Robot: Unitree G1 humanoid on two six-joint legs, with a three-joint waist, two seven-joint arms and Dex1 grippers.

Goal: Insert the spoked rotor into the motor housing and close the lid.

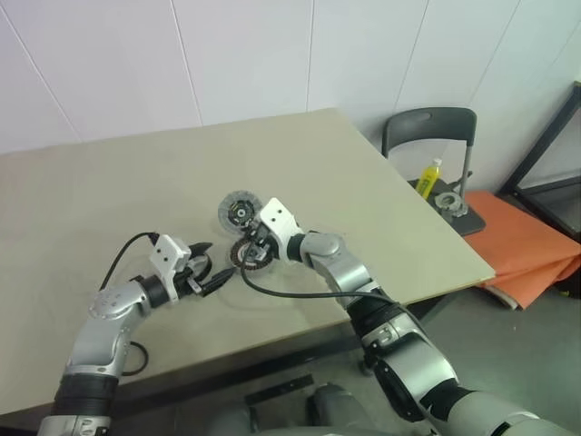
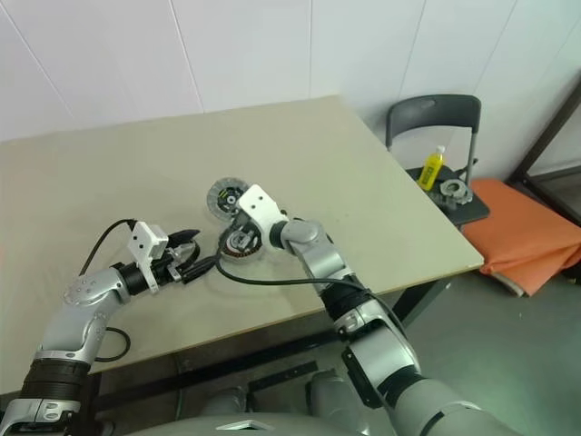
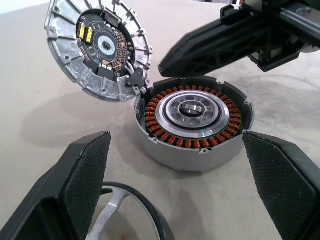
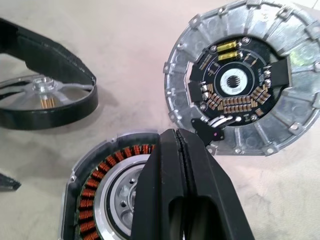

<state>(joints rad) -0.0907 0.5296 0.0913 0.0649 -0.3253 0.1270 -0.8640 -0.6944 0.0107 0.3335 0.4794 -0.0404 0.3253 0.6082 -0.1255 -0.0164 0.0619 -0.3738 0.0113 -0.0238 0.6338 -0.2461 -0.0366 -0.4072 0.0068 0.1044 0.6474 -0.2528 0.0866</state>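
Note:
The motor housing [image 3: 195,120] sits open on the table, showing its copper windings and pale centre. Beside it lies the lid [image 3: 97,47], circuit-board face up, joined to the housing by short wires. My right gripper [image 4: 179,137] is shut on nothing, with its tips over the housing's rim nearest the lid. The spoked rotor [image 4: 45,97], a dark ring with silvery spokes, lies on the table to the left of the housing. My left gripper [image 1: 216,272] is open, its fingers [image 3: 85,175] spread wide over the rotor and pointing at the housing. I cannot tell whether they touch the rotor.
A black cable [image 1: 290,292] trails across the table near its front edge. Off the table's right side stands a grey chair [image 1: 431,127] with a yellow bottle [image 1: 431,173] and a metal part on its seat. An orange mat [image 1: 526,241] lies beside it.

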